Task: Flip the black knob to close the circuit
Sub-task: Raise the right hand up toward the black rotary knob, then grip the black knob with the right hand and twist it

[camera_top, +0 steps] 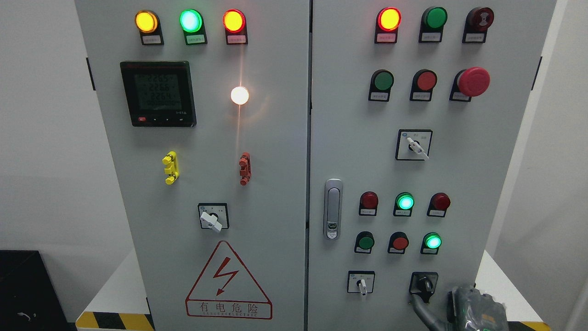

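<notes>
The black knob (423, 282) sits at the bottom right of the grey cabinet's right door (349, 115), with its handle pointing roughly down. My right hand (468, 305) comes in at the lower right corner, mostly cut off by the frame edge. A dark part of it reaches up to just under the knob's left lower side. I cannot see whether it holds the knob. The left arm is out of view.
A white selector switch (362, 282) sits left of the knob, under an unlit green button (432, 241). A red emergency mushroom button (473, 81) is at the upper right and a door latch (333, 209) at mid-height. A black box (25, 289) stands at the lower left.
</notes>
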Robot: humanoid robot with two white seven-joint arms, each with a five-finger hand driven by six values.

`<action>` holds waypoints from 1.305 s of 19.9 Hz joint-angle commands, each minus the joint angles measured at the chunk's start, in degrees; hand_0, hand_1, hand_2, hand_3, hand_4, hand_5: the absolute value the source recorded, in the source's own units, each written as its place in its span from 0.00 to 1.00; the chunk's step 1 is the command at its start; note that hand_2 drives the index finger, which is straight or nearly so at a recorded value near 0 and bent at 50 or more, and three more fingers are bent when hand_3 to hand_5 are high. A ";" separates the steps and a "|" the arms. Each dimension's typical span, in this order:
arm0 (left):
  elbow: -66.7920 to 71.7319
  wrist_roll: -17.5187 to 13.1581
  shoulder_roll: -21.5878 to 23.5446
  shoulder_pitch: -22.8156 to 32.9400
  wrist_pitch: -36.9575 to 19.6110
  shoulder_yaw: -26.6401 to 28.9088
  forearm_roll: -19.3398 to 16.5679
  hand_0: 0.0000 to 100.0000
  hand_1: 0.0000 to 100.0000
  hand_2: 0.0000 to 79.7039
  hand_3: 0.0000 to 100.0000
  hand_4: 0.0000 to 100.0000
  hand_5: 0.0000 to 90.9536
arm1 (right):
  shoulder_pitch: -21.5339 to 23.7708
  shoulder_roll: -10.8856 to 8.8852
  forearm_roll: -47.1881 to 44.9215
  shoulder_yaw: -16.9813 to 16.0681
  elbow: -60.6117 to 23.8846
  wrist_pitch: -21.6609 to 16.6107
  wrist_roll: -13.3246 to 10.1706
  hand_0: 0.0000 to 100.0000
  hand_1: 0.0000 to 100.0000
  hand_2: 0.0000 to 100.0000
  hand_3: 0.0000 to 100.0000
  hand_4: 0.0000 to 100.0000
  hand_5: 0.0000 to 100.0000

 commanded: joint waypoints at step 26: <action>0.00 0.04 0.02 0.35 0.02 0.00 -0.02 0.12 0.56 0.00 0.00 0.00 0.00 | -1.06 -0.22 -0.51 -3.17 0.45 -0.06 -0.10 0.00 0.00 0.91 1.00 0.98 0.99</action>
